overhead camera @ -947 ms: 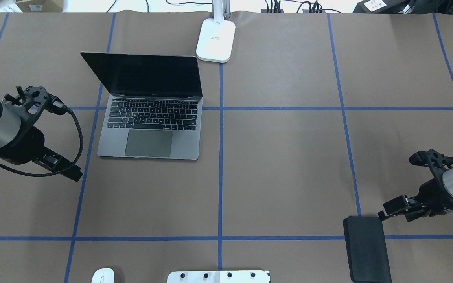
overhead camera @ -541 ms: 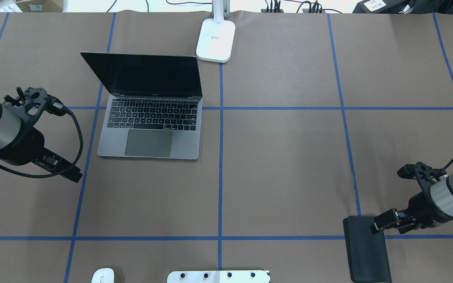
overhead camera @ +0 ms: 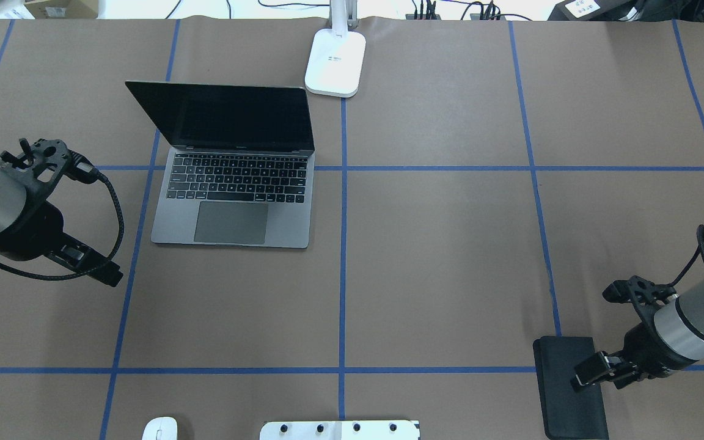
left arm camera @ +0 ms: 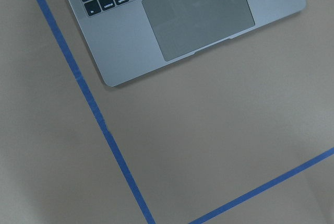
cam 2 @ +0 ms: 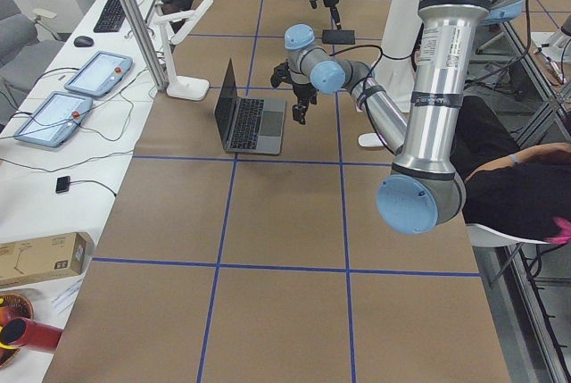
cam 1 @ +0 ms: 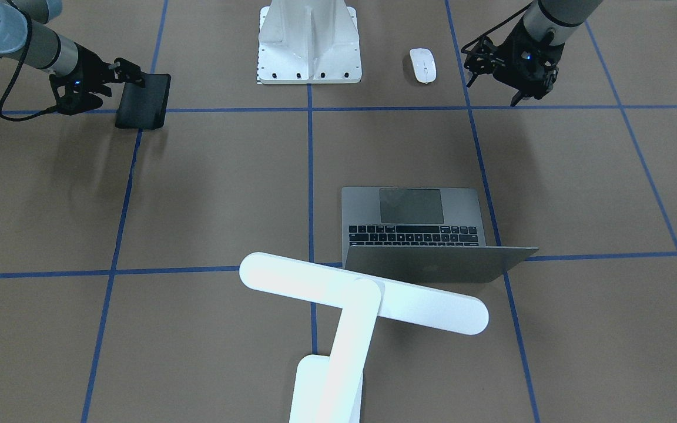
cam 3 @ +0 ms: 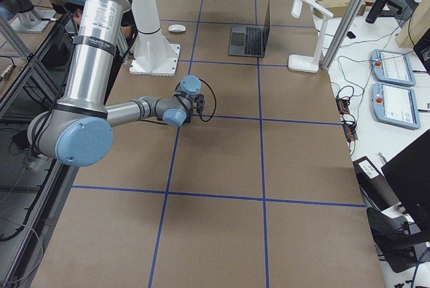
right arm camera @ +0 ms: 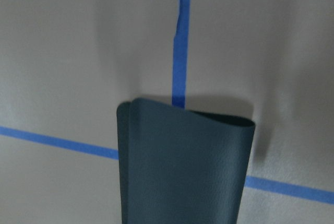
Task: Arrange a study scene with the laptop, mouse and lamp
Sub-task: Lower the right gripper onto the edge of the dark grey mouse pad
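Legends on laptop (left arm camera: 125,57) keys, lower-left corner: "caps lock", "shift", "fn", "control", "option", "command", "Z", "X". Mark on lamp (overhead camera: 335,76) base: illegible.

You see a grey, black-keyed laptop (overhead camera: 233,208), a white mouse (cam 1: 423,64) and a white lamp (cam 1: 362,299). Blue tape (overhead camera: 343,275) grids your brown table (overhead camera: 450,244).

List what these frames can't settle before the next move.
Right gripper: over the black mat; open, shut or touching is unclear, and its wrist view shows no fingertips.
Left gripper: side-on in the overhead view, jaw gap hidden.
Mouse: cut by the overhead view's bottom edge.
Lamp: head cut by the overhead view's top edge.
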